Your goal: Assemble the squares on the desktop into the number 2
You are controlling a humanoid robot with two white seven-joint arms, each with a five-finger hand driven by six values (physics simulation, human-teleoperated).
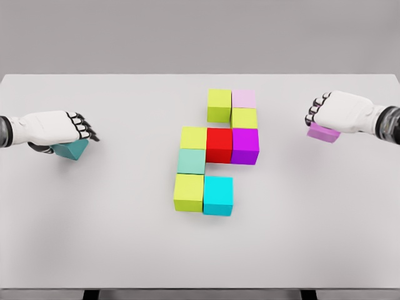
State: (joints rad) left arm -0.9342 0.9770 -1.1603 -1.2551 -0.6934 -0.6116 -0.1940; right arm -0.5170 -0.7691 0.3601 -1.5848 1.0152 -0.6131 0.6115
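Lying loose: cubes point(215, 153), apparently uncontained.

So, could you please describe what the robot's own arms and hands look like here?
Both are smooth glossy white shells. The left hand and right hand each have black finger segments at the joints. A dark grey band rings each wrist. No cables or markings are visible.

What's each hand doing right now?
Left hand: open over the teal block.
Right hand: shut on the purple block.
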